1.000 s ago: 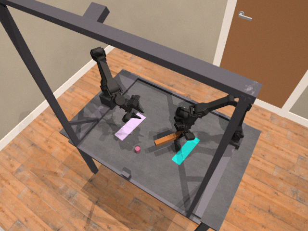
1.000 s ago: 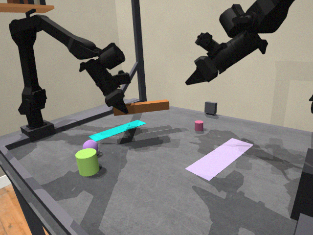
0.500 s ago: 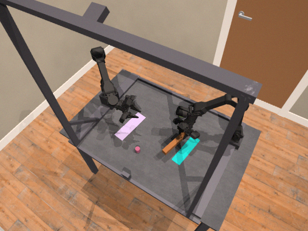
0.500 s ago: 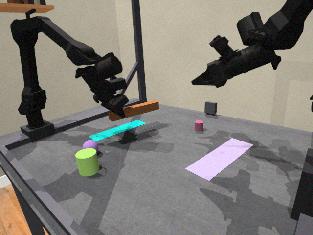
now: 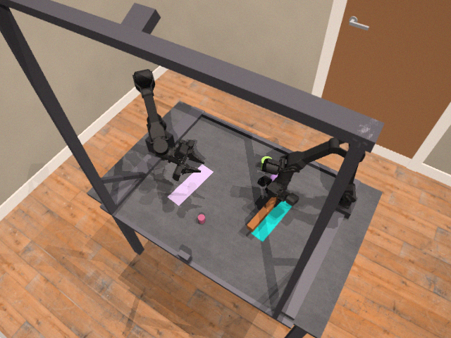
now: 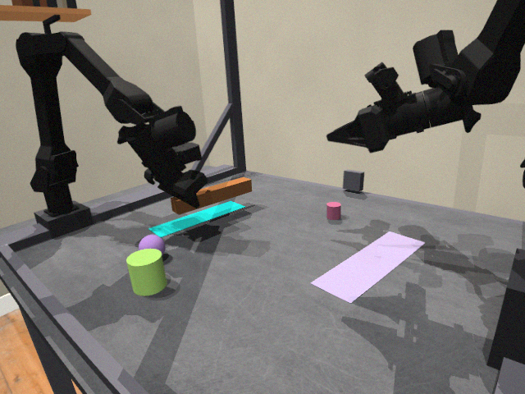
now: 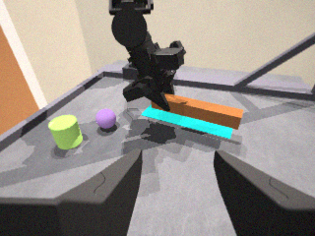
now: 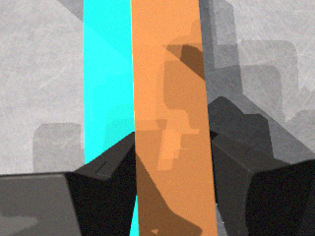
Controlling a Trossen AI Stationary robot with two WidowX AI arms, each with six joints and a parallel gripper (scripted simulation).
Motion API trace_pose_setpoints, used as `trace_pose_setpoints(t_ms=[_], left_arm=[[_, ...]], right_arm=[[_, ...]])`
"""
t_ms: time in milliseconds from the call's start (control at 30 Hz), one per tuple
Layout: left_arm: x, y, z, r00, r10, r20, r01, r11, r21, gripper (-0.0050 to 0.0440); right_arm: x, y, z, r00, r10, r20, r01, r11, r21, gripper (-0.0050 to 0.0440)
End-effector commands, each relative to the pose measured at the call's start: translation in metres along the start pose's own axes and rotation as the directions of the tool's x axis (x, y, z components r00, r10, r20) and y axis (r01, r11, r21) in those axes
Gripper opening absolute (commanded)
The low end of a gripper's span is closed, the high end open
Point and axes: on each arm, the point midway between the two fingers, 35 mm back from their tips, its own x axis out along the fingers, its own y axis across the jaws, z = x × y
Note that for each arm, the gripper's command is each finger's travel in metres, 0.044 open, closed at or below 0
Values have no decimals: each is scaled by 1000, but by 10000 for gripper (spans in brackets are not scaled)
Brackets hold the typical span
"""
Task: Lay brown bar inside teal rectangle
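Through my left pincer's [image 5: 201, 166] [image 6: 328, 137] [image 7: 178, 154] parted, vacant fingers, I see my right pincer [image 5: 277, 198] [image 6: 195, 205] [image 8: 169, 138] clamped on the long, square-edged brown bar [image 5: 259, 215] [image 6: 229, 191] [image 7: 207, 111] [image 8: 169, 64], held level above the desk [image 5: 232, 251] [image 6: 271, 339] [image 7: 182, 206] [image 8: 39, 88], alongside the teal rectangle [image 5: 267, 226] [image 6: 198, 218] [image 7: 197, 124] [image 8: 107, 64].

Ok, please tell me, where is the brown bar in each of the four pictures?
Top: brown bar, right of centre.
Exterior: upper middle.
Left wrist: upper right.
Right wrist: centre, top to bottom edge.
Shared landmark: teal rectangle.
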Motion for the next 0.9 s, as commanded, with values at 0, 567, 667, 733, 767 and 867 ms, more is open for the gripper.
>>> trace_pose_setpoints(t_ms=[0,567,667,733,767,867], left_arm=[[-1,-1,5,1000,-2,24,2,1000,-11,208],[-1,-3,11,999,-6,32,7,999,-32,208],[-1,-3,11,999,-6,32,7,999,-32,208],[-1,-3,11,999,-6,32,7,999,-32,208],[-1,-3,11,999,-6,32,7,999,-32,208],[-1,-3,11,999,-6,32,7,999,-32,208]], right_arm=[[-6,2,2,999,-24,31,25,999,-22,116],[15,28,-35,999,-22,30,23,1000,-21,116],[16,30,-38,999,-22,29,23,1000,-21,116],[20,31,-41,1000,-14,24,14,1000,-15,116],[23,32,-43,1000,-7,20,7,1000,-11,116],[24,32,-43,1000,-5,19,6,1000,-11,116]])
